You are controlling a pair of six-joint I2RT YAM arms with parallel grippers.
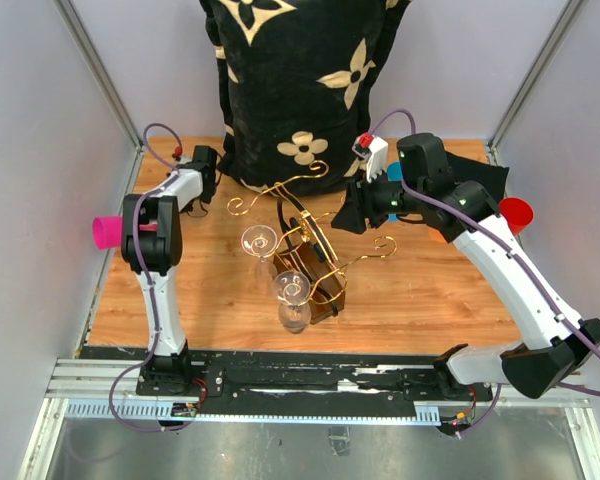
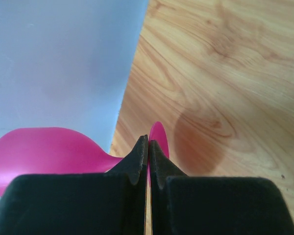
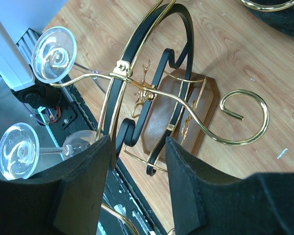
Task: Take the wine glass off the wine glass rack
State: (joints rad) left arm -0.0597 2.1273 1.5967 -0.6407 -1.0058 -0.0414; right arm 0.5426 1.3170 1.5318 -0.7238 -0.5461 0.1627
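Where the black-padded right gripper hangs: above the rack's back right side, pointing slantwise to the left, touching nothing.
Jaws of the right gripper: about half open, with nothing held between them.
Below it to the left: the wine glass rack, a gold wire stand with curled scroll-ended arms, black curved bands and a dark brown wooden base, upright near the centre of the table.
Glasses on the rack: two clear stemmed glasses hang upside down from the gold arms on the rack's left side, feet up and bowls down.
Farther wine glass: hooked under an arm towards the back of the rack, clear of both grippers.
Nearer wine glass: hooked closer to the arm bases; in the right wrist view its bowl is partly hidden behind one finger pad.
State of the left gripper: black fingers pressed together, a cup's thin rim clamped between them; it sits at the table's left edge, well apart from the rack.
Held in its fingertips: a bright pink plastic cup, tipped on its side by the pale side wall.
Table: light wood-grain top.
Behind the rack: a large black cushion with cream flower shapes, standing just beyond the far scrolls.
Far right: a red cup beside the right forearm.
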